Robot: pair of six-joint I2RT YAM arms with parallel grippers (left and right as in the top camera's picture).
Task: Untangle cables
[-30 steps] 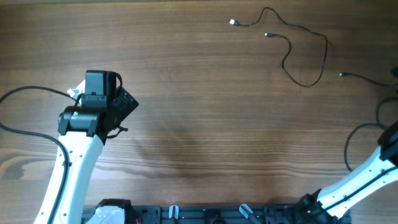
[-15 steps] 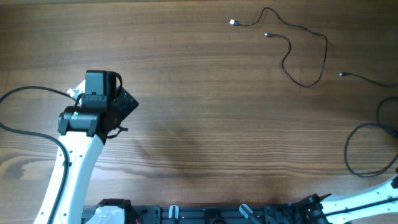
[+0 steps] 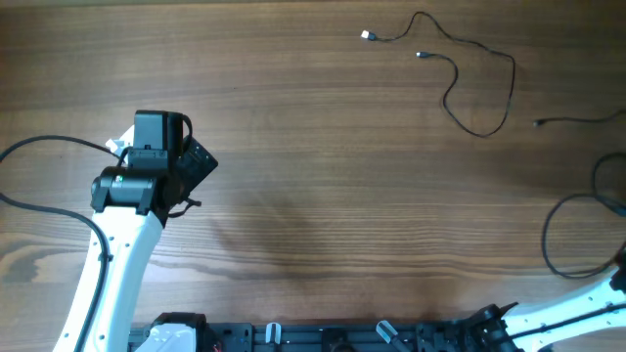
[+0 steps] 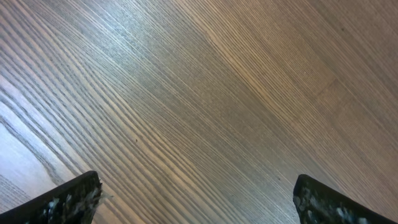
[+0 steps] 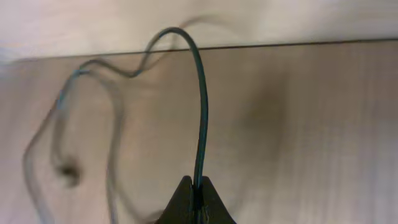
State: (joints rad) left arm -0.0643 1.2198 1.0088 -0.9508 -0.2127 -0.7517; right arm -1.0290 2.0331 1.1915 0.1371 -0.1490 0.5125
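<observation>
The cables lie at the table's far right. One thin black cord [image 3: 479,129] loops there with a pale tip [image 3: 367,35] and a small plug [image 3: 419,55]. A second cable [image 3: 572,120] runs from its plug off the right edge. In the right wrist view my right gripper [image 5: 196,194] is shut on a thin dark cable [image 5: 201,106] that arcs up and falls away to the left, blurred. That gripper is outside the overhead view. My left gripper [image 3: 201,161] is open at the left over bare wood, fingertips [image 4: 65,202] wide apart with nothing between them.
A thicker black cable curls at the right edge, and the left arm's wire [image 3: 39,147] runs off to the left. A black rail [image 3: 323,337] lines the near edge. The table's edge [image 5: 311,43] shows close behind the held cable.
My right arm has swung lower in the overhead view and its jaws have closed on the cable. The right cable's run has lifted slightly. The left arm has not moved.
</observation>
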